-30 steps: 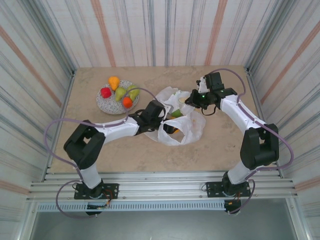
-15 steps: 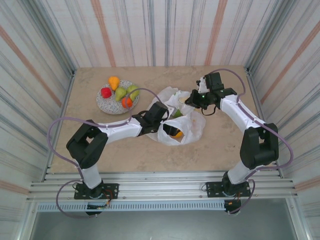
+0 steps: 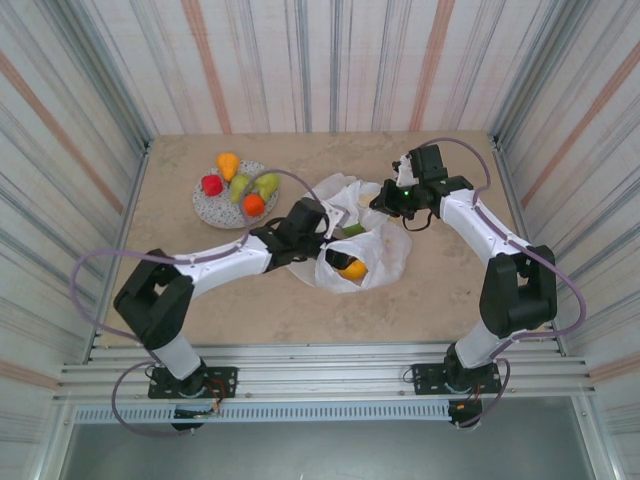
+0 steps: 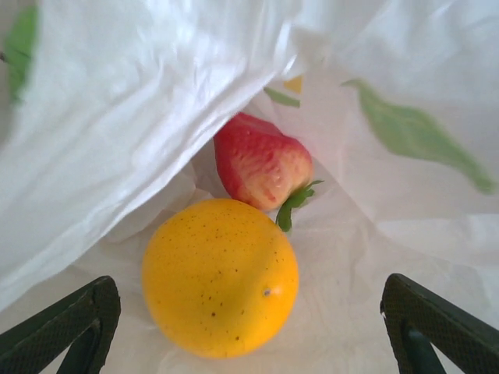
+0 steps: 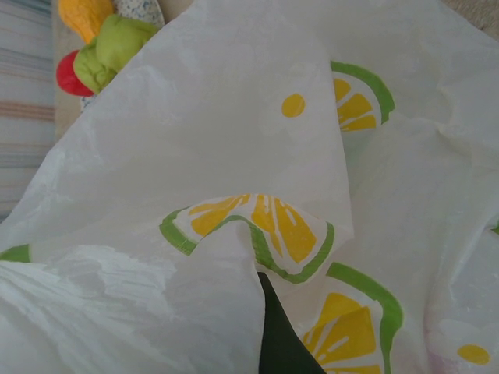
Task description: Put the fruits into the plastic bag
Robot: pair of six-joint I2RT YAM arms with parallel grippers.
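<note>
The white plastic bag with citrus prints lies mid-table, its mouth facing left. My left gripper reaches into that mouth and is open; in the left wrist view its dark fingertips stand wide apart. Just ahead of them, inside the bag, lie an orange and a red strawberry. The orange also shows from above. My right gripper is shut on the bag's upper edge, and one dark finger shows under the folded film. More fruits rest on the plate.
The speckled grey plate sits at the back left with a yellow-orange pear, a red piece, two green pears and an orange-red piece. Striped walls close in the table on three sides.
My left gripper pushed deeper into the bag, then drew back a little, and the orange now lies free inside. The right arm has held still.
</note>
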